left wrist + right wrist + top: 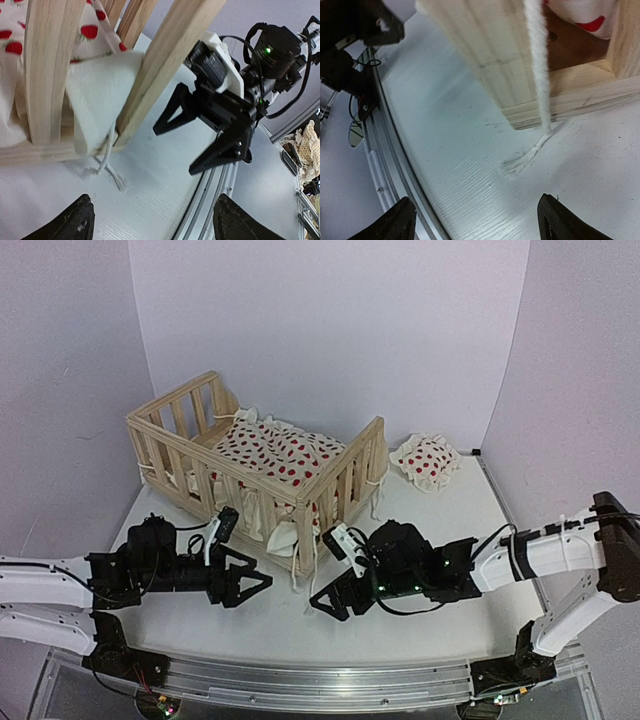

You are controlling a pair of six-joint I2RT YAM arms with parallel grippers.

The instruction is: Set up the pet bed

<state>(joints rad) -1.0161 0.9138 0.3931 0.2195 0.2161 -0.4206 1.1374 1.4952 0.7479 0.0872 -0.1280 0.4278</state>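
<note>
The pet bed (175, 415) is a light pine frame with slatted rails, standing left of centre on the white table (430, 540). A red-dotted white cushion (275, 452) lies inside it, and plain white cloth bulges out through the front slats (95, 90). A white tie string (540, 75) hangs down the near corner post (485, 55); its frayed end lies on the table. My left gripper (250, 590) and right gripper (328, 608) face each other in front of that corner. Both are open and hold nothing. The left wrist view shows the right gripper (210, 130) beyond the post (165, 65).
A small red-dotted pillow (427, 460) lies apart at the back right of the table. The aluminium rail (320, 680) runs along the near edge. White walls close in the back and sides.
</note>
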